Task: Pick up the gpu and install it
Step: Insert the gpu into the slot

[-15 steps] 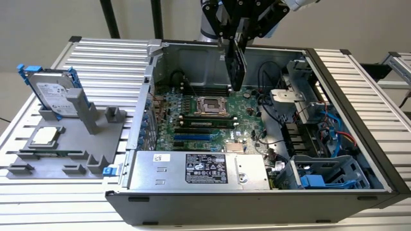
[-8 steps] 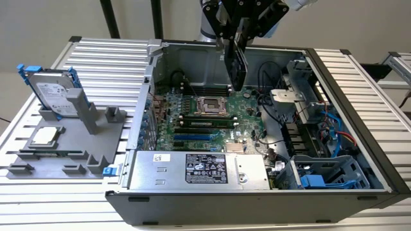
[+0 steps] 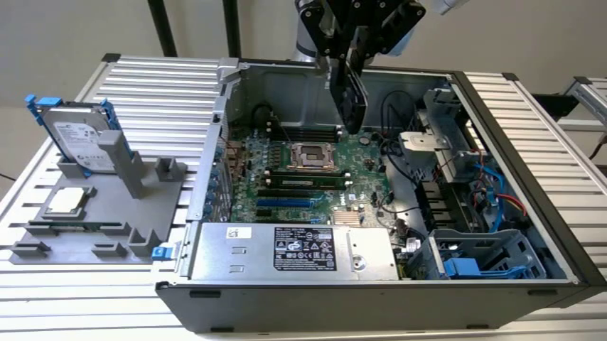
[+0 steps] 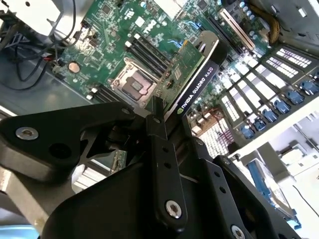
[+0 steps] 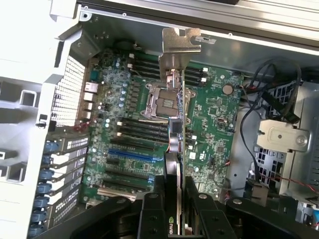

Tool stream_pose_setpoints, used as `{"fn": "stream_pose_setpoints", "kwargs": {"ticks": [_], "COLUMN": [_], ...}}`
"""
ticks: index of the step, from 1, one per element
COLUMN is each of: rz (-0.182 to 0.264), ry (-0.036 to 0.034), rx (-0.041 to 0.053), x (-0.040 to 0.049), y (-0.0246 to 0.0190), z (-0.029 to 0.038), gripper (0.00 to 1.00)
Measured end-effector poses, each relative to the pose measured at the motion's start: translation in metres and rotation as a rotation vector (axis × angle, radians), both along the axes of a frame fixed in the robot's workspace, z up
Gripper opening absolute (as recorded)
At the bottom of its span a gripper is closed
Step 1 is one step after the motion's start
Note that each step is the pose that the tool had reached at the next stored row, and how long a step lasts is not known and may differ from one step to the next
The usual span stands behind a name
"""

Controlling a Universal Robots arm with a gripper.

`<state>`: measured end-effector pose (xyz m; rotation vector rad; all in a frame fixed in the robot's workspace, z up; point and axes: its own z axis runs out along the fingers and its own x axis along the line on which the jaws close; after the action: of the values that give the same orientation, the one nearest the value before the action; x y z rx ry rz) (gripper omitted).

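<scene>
What the claw (image 3: 352, 65) grips: we see it closed on the gpu (image 3: 349, 99), with the bracket end farthest from it.
Gpu: hanging over the motherboard (image 3: 313, 170), above the open case (image 3: 533, 177).
Tabletop (image 3: 152, 92): carries the case.

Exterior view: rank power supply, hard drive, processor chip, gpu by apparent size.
1. power supply
2. hard drive
3. gpu and processor chip: too close to rank; the gpu is seen edge-on, a narrow strip.
</scene>
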<state>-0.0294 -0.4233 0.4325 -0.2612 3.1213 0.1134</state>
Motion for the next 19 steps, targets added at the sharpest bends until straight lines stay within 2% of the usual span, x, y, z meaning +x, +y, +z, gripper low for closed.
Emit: {"fn": "stream_pose_setpoints", "kwargs": {"ticks": [19], "rz": [0.1], "ry": [0.0001], "rx": [-0.0014], "x": [0.0], "y": [0.0], "z": [0.0021], "gripper": [0.0]}}
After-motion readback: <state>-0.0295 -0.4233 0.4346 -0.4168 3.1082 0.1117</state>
